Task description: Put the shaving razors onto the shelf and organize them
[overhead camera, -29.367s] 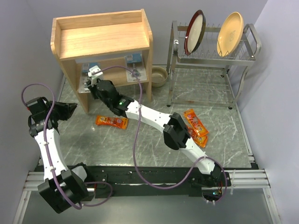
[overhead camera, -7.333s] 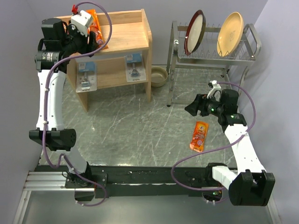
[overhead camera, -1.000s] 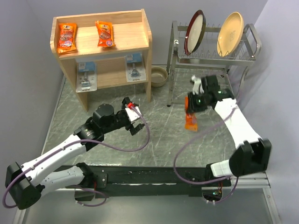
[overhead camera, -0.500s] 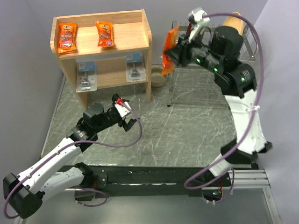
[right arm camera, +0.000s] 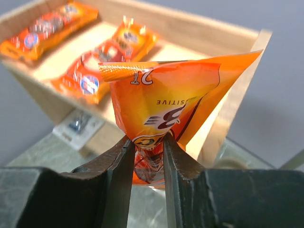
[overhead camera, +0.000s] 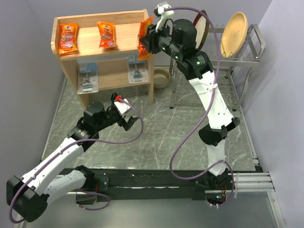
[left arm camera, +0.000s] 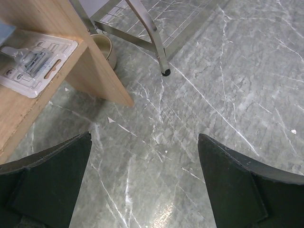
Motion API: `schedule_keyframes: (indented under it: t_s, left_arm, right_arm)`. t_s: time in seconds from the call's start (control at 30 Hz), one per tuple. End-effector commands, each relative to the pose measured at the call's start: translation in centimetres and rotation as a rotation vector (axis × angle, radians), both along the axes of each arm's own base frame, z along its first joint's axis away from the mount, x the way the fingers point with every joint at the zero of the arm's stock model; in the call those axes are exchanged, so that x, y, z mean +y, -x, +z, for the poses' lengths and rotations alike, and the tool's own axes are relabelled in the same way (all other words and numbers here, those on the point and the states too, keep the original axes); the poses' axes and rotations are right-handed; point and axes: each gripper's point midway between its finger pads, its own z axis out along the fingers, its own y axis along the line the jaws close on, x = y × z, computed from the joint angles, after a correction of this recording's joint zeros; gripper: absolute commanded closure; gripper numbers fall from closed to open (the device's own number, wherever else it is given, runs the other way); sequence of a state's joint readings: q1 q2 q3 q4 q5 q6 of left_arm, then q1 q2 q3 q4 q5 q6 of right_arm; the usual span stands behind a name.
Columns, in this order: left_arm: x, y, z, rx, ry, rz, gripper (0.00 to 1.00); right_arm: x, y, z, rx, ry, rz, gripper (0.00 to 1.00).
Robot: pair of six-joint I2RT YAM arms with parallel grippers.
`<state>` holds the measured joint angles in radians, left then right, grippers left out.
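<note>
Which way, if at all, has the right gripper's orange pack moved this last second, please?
Yes: the orange pack moved left, from by the dish rack to the shelf's right end.

"SITIVE", "3", inv., on orange pack point(right arm camera: 161, 95)

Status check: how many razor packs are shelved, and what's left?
Four look done: two orange packs lie on the shelf's top tier, and two blister packs sit on the lower one. In hand: the right gripper is shut on the last orange pack, up at the top tier's right end. Left to do: set it down. The left gripper is open and empty.
</note>
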<state>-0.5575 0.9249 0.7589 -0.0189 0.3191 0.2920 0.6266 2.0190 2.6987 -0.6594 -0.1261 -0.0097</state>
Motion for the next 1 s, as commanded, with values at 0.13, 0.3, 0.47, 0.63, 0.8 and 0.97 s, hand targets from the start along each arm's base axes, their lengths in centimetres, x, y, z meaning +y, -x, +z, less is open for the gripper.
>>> schedule_keyframes:
  t_s: [0.13, 0.3, 0.47, 0.63, 0.8, 0.97]
  left_arm:
    - [-0.7, -0.1, 1.4, -0.019, 0.058, -0.023, 0.01]
    - [-0.9, -0.1, 1.2, -0.010, 0.066, -0.026, 0.00]
    - [-0.9, -0.1, 1.3, -0.011, 0.074, -0.025, 0.01]
    - [-0.9, -0.1, 0.8, -0.004, 0.078, -0.027, 0.01]
    - [-0.8, 0.0, 0.8, -0.010, 0.081, -0.024, 0.01]
    - [-0.8, 0.1, 0.6, -0.013, 0.087, -0.028, 0.00]
  right_arm:
    - [1.4, -0.4, 6.4, -0.228, -0.143, -0.059, 0.89]
    - [2.3, -3.1, 3.8, -0.221, -0.107, -0.127, 0.87]
    - [2.7, -4.7, 1.7, -0.196, -0.072, -0.161, 0.86]
    - [2.7, -5.1, 1.4, -0.202, -0.059, -0.177, 0.84]
    - [0.7, -3.1, 5.8, -0.293, -0.103, -0.208, 0.86]
    - [-1.0, -0.7, 8.0, -0.317, -0.104, -0.201, 0.86]
